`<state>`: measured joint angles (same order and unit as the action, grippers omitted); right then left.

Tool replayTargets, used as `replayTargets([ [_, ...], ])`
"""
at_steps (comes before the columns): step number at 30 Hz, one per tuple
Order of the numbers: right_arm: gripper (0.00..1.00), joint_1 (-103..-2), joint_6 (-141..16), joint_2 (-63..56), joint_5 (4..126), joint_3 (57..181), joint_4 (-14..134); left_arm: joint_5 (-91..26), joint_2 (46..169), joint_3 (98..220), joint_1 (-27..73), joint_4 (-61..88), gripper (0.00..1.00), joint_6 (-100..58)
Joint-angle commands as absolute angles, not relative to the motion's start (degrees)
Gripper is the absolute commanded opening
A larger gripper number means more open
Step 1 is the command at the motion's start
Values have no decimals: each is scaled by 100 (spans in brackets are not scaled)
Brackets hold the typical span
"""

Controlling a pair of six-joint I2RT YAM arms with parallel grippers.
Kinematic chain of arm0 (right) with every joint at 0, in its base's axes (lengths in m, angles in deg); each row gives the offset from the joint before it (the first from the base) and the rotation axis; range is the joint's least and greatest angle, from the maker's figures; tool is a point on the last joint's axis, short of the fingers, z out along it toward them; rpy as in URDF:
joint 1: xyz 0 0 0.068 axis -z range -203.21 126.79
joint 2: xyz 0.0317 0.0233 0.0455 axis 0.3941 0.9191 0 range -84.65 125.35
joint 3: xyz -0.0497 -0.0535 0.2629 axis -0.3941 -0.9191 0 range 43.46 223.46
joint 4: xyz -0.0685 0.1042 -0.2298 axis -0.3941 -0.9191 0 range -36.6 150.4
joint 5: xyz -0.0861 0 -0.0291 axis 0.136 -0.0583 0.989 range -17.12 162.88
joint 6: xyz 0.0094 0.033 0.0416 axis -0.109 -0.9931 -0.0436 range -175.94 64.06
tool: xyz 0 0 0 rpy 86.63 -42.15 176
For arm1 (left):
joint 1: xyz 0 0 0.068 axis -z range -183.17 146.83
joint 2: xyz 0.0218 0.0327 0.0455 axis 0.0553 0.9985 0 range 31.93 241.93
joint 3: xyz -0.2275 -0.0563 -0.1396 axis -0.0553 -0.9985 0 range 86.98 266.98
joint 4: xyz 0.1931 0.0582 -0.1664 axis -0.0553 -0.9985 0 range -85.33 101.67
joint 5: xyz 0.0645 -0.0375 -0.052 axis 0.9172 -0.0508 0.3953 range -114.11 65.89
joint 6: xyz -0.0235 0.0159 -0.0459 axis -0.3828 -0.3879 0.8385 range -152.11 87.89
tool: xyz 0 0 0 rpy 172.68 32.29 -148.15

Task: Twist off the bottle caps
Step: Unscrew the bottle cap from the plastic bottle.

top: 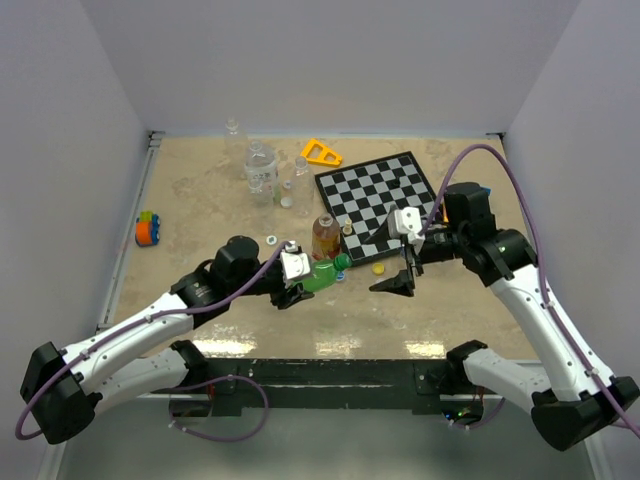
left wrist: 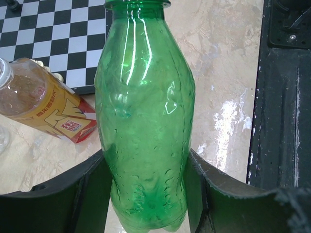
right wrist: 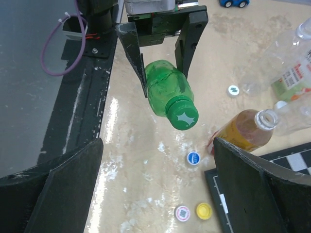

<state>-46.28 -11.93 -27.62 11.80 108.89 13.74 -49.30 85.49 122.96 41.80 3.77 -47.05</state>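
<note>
Green bottle (right wrist: 170, 92) is held off the tabletop (top: 200, 200), roughly on its side, over the middle and a little toward the near edge. The left end effector (right wrist: 164, 82) is clamped around its body, one finger pressed against each side. Its green cap (right wrist: 183, 114) sits on the neck and faces the right end effector (right wrist: 158, 143). That one is spread wide with nothing between its fingers, and it is near the cap but apart from it.

On the tabletop below the neck lies a loose blue cap (right wrist: 193, 158). A yellow cap (right wrist: 204, 210) and a white cap (right wrist: 182, 213) lie side by side just off the chessboard (top: 380, 195). An amber bottle (right wrist: 245, 128) with an open, capless mouth stands beside the chessboard's near left corner, close to the green bottle. Clear bottles (top: 260, 165) stand toward the far edge.
</note>
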Motion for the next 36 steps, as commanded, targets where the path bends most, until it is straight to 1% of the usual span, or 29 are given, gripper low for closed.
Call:
replayTargets([
  [1, 98, -4606, -1910, -2656, 977, 11122, 1557, -4898, 8440, 12266, 4157, 587, 0, -4608],
  [7, 98, -4606, -2385, -2542, 1206, 11158, 1786, -4872, 8414, 12248, 4157, 605, 0, -4591],
  [14, 98, -4606, -2719, -2340, 1206, 11307, 1786, -4731, 8379, 12248, 4157, 605, 0, -4591],
  [19, 97, -4606, -3343, -1901, 1417, 11465, 1716, -4687, 8405, 12275, 4157, 614, 0, -4599],
  [24, 95, -4606, -3265, -1373, 1197, 11860, 1320, -4652, 8502, 12310, 4157, 587, 0, -4608],
  [30, 87, -4667, -3590, -960, 1399, 11852, 1478, -4617, 8519, 12327, 4157, 587, 0, -4599],
  [36, 79, -5036, -3844, -714, 1592, 11992, 1566, -4599, 8616, 12371, 4157, 596, 0, -4538],
])
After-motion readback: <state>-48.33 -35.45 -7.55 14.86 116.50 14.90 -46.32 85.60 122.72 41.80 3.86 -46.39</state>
